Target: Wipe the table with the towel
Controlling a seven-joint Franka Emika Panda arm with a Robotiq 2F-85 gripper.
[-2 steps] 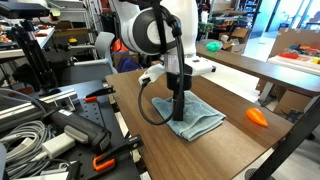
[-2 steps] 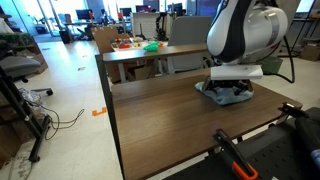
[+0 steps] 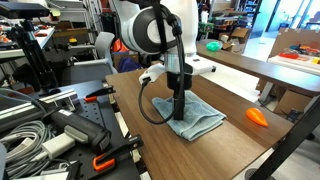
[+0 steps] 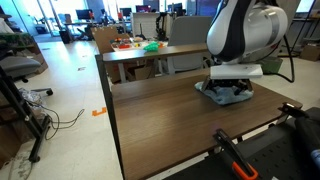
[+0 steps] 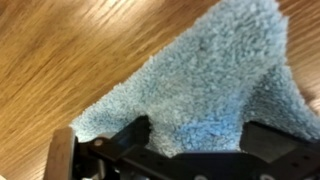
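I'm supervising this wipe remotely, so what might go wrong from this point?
The towel lies rumpled under the end effector; a sideways drag may bunch it or slip off it, scraping the table. The orange object sits beside the towel near the table's edge; a sweep that way might push it off. The black cable loops low by the towel and may snag.

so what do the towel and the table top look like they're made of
The towel: soft fleecy or terry-like fabric, light blue-grey and matte; the wrist view shows a fuzzy, nubbly pile and limp folds. The table: dark brown top with streaky wood grain and a smooth, low-sheen finish; solid wood, veneer or printed laminate cannot be told apart by look.
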